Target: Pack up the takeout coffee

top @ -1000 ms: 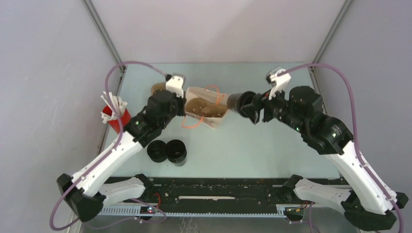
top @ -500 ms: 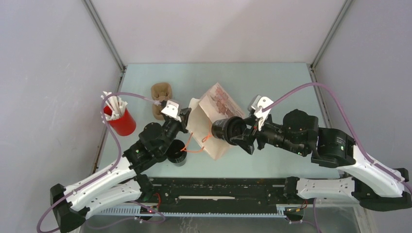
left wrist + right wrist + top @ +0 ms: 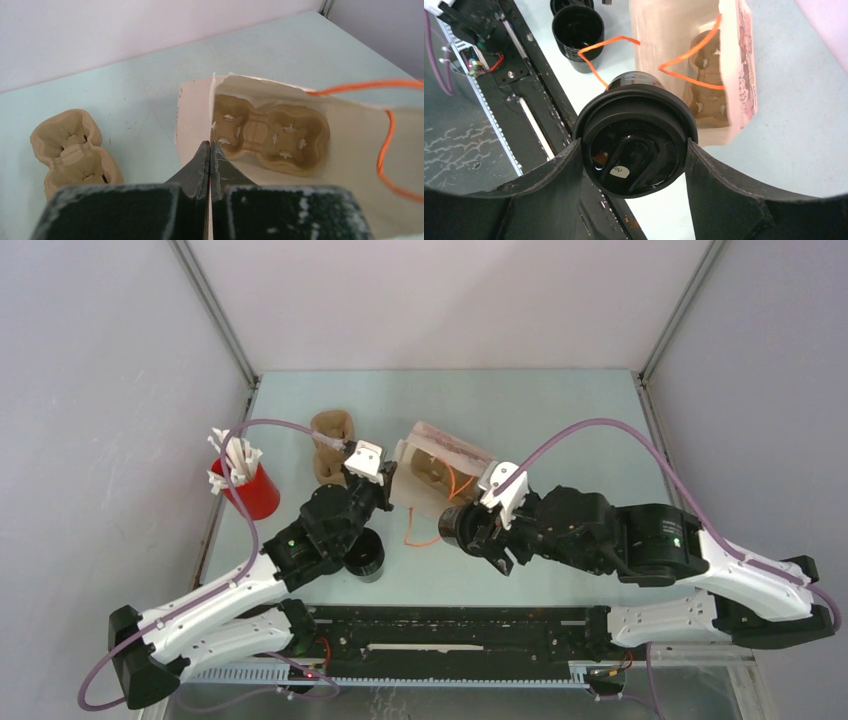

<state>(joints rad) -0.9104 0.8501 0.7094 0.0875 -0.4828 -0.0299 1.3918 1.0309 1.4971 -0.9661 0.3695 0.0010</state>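
The takeout coffee [image 3: 460, 526] is a small black cup with a round black lid [image 3: 636, 150]. It is tipped on its side at the centre of the overhead view.

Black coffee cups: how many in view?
3. One cup in the right gripper; second cup and third cup together on the table by the near edge, one largely hidden under the left arm in top view.

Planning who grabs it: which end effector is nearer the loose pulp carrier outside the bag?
Left. The left end effector pinches the edge of the bag, next to the loose carrier; the right end effector, holding a black cup, is past the bag.
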